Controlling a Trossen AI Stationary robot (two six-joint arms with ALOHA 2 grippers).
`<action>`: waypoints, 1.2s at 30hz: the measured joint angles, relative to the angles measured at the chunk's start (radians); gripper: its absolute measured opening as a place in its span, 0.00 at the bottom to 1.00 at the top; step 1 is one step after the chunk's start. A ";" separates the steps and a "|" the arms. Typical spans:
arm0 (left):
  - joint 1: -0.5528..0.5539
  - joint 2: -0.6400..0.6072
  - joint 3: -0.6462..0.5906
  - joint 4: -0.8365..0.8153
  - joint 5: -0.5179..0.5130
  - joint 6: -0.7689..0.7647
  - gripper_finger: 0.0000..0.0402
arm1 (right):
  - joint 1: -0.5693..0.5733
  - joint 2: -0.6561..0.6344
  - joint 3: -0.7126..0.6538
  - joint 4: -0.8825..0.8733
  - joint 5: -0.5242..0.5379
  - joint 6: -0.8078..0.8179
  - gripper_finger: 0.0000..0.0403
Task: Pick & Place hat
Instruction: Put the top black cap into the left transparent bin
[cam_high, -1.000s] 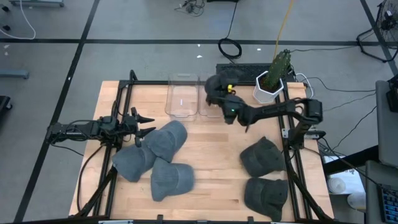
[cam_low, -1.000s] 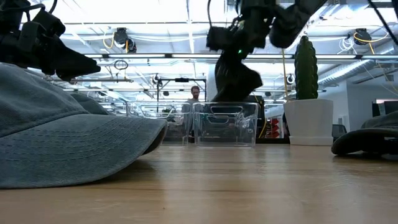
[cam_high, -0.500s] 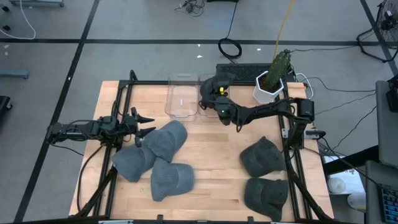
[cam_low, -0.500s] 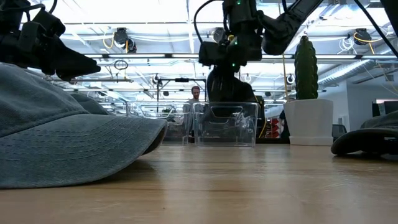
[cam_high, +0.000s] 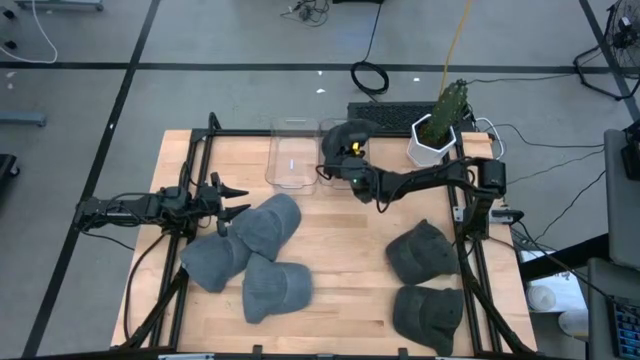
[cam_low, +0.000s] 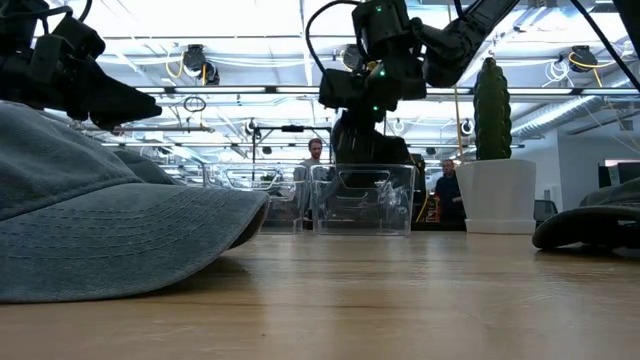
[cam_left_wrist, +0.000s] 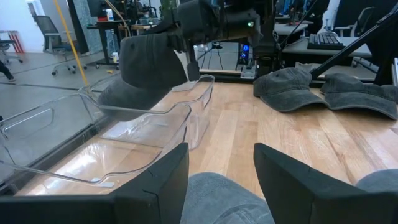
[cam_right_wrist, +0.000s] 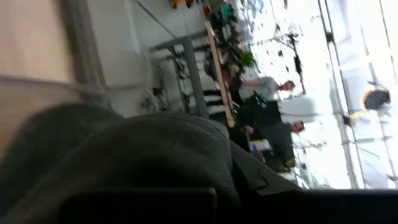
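Note:
My right gripper (cam_high: 347, 163) (cam_low: 375, 95) is shut on a dark grey hat (cam_high: 345, 135) (cam_low: 370, 148) (cam_left_wrist: 149, 68) and holds it over the right one of two clear plastic bins (cam_high: 338, 178) (cam_low: 365, 205). Three grey hats lie near the table's left side (cam_high: 270, 225) (cam_high: 215, 262) (cam_high: 272, 288), and two darker ones lie near its right side (cam_high: 420, 250) (cam_high: 428, 312). My left gripper (cam_high: 235, 200) (cam_left_wrist: 219, 149) is open and waits above the left group. Its fingers stand over one hat's crown (cam_left_wrist: 217, 199) without touching it. My right gripper holds the dark hat by its upper edge (cam_left_wrist: 181, 46), coming at it from the table's right and slanting down. The hat hangs below the fingers, lifted clear of the table, its lower edge (cam_left_wrist: 118, 99) about level with the bin's rim. The hat itself hides the fingertips in the right wrist view.
A second clear bin (cam_high: 290, 155) stands left of the first. A white pot with a cactus (cam_high: 432, 135) (cam_low: 492, 150) stands at the far right. A black frame (cam_high: 195, 160) runs around the table. Bare wood (cam_high: 340, 250) lies between the hat groups. People stand in the room beyond.
My right gripper has carried the dark hat toward the table's left, staying over the right bin, and has lowered it a little. Most of that move fell in the first half second. The gripper stayed shut.

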 joint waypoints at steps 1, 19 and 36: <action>0.000 0.000 0.000 0.000 0.000 0.000 0.48 | 0.006 0.000 0.000 -0.013 -0.015 0.009 0.00; 0.000 0.000 0.000 0.000 0.000 0.000 0.48 | 0.051 0.000 -0.001 -0.151 -0.125 0.284 0.23; 0.000 0.000 0.000 0.000 0.000 0.000 0.48 | 0.152 -0.143 -0.001 -0.197 -0.100 0.464 0.53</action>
